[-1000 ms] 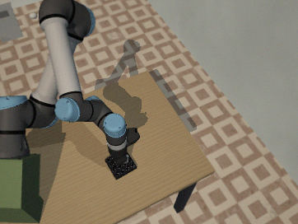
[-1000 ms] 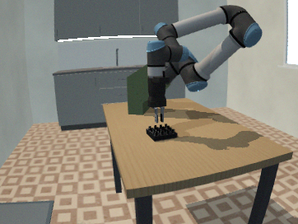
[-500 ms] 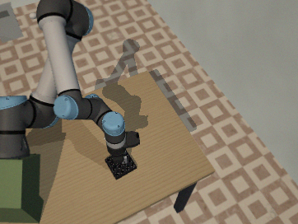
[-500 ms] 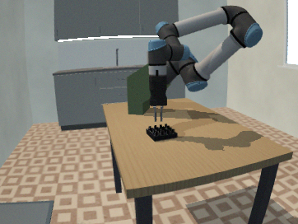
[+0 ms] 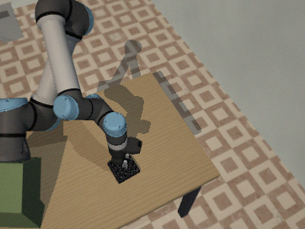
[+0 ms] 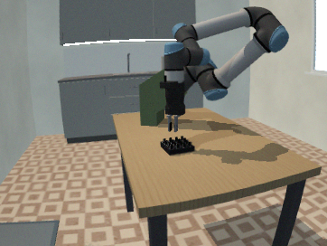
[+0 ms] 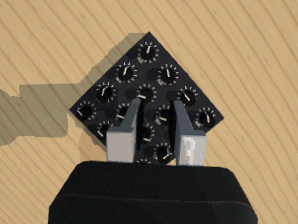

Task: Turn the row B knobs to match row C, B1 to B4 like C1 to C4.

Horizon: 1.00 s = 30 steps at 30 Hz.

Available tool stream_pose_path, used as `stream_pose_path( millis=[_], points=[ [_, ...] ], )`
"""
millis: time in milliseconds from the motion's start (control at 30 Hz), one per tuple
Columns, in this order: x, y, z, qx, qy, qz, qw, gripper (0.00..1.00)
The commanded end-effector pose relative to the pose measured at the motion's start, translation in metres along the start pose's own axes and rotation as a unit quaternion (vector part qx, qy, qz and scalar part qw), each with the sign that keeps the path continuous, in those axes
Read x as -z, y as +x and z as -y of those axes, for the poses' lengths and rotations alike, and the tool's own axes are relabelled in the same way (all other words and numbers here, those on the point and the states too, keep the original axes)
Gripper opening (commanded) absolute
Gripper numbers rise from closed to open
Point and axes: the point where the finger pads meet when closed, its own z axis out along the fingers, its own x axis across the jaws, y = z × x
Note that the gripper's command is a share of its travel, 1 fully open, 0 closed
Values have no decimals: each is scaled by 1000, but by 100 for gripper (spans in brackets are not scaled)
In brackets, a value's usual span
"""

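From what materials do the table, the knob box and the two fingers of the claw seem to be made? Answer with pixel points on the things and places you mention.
The table [image 5: 168,168] [image 6: 217,181] [image 7: 40,45]: probably wood with a low sheen, since its top shows light brown grain.
The knob box [image 5: 120,181] [image 6: 172,152] [image 7: 149,38]: perhaps matte plastic, evenly black.
The fingers: likely metal, grey with a bright glint on one.

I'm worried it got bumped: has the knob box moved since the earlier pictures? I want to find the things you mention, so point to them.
No, the knob box [image 5: 122,176] [image 6: 177,149] [image 7: 148,74] shows no visible shift against the table [image 5: 168,160] [image 6: 226,181] [image 7: 35,45] edges.
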Motion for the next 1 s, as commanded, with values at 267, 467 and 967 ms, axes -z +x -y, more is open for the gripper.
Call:
stream_pose_path(
  millis=[267, 467, 967],
  points=[
    [4, 5, -6, -182, 3, -4, 983, 46],
    [6, 6, -9, -234, 3, -4, 972, 46],
    [8, 9, -16, -361, 3, -3, 933, 46]
  ],
)
